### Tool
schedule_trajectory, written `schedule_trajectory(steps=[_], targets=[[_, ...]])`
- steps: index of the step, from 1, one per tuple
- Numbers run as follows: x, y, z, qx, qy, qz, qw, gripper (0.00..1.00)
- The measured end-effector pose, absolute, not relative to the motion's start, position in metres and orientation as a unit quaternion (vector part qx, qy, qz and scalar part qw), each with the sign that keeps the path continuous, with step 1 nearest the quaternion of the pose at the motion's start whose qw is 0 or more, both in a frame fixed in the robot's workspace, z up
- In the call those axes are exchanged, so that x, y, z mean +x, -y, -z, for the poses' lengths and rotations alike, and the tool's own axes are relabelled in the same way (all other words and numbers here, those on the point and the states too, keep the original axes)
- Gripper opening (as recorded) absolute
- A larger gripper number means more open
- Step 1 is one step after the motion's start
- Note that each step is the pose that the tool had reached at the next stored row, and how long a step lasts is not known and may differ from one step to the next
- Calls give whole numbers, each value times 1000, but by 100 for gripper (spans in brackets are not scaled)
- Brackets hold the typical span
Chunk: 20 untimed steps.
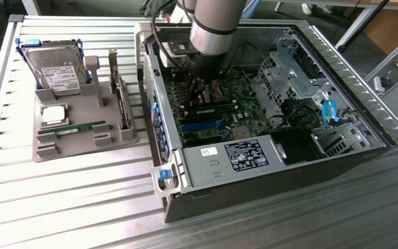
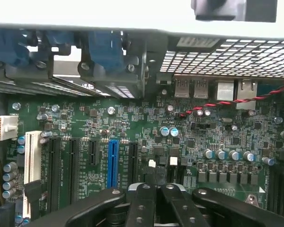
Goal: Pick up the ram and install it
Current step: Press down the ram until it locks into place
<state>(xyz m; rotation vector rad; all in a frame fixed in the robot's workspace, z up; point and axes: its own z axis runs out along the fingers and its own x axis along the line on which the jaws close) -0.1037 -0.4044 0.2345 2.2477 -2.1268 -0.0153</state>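
Right now my claw hangs inside the open computer case, fingers pressed together over the motherboard and holding nothing. My ram lies well apart, on the grey holder at the exterior view's left.

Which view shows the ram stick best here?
The exterior view: the ram lies flat in the grey holder, beside the open computer case, unobstructed. The wrist view faces the motherboard inside the case instead, past the shut gripper.
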Motion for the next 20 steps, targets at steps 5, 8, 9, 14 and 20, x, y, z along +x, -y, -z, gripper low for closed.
schedule_trajectory(steps=[5, 8, 9, 14, 20], targets=[[-90, 404, -247, 726, 687, 7, 26, 9], [-67, 405, -247, 726, 687, 11, 30, 9], [-56, 405, -247, 726, 687, 12, 31, 9], [-26, 404, -251, 726, 687, 13, 32, 9], [-4, 403, -265, 726, 687, 15, 34, 9]])
